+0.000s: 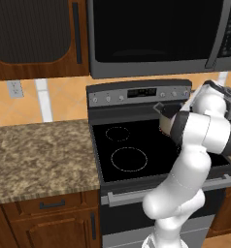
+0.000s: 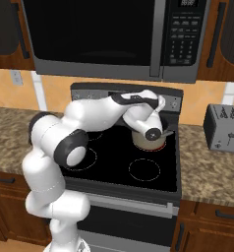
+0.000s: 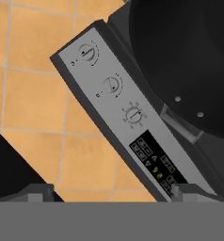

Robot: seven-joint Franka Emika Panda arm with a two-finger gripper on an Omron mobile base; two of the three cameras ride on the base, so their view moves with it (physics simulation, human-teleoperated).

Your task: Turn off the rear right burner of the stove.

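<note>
Cream pot (image 2: 148, 139) sits on the stove (image 2: 153, 184), beside the gripper (image 2: 160, 106).

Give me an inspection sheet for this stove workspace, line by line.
Surface: the stove has a glossy black glass top with white dashed rings; granite counters on both sides.
Job's things: a pot stands at the rear right, with red glow at its base, so the rear right burner looks still on. The back panel shows knobs and a digital display.
Clutter: a toaster on the right counter.
Grippers: the gripper hovers before the back panel, touching no knob; fingertips spread wide, open.
Cables: nothing seen.
Surroundings: a black microwave above the stove, orange tiled wall, a wall outlet, wooden cabinets.
</note>
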